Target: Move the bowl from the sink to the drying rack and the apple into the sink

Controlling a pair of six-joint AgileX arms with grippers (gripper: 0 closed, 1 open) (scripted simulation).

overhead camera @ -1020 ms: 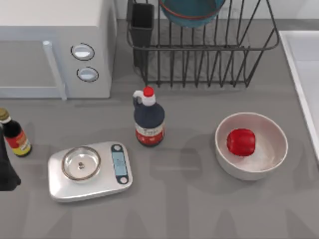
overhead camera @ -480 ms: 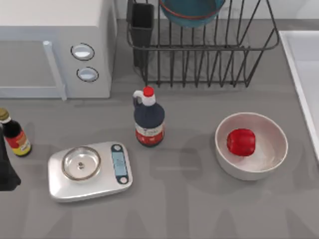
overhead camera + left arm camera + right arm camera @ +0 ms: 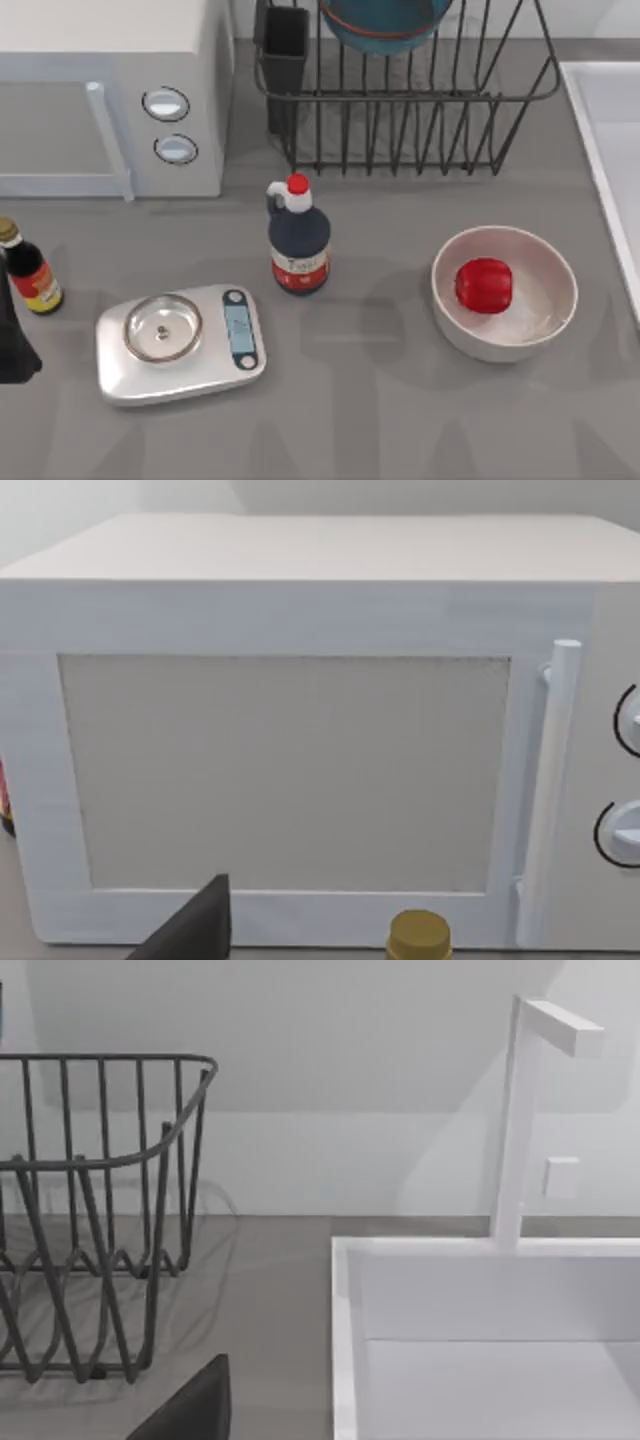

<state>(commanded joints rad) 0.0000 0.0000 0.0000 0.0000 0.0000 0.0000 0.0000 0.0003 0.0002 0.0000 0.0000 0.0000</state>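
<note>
The left arm (image 3: 14,340) is parked at the table's left edge, left of the drying rack (image 3: 405,110); its finger state cannot be told. The bowl (image 3: 385,25) is held in the rack. In front of the rack's right part, the apple (image 3: 484,285) is seen in a white bowl (image 3: 505,292), and the sink (image 3: 605,150) lies farthest right.

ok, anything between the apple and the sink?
The apple lies inside a white bowl, so that bowl's wall rings it and it must be lifted over the rim. Past that, only bare countertop shows up to the sink rim at the table's right edge.
</note>
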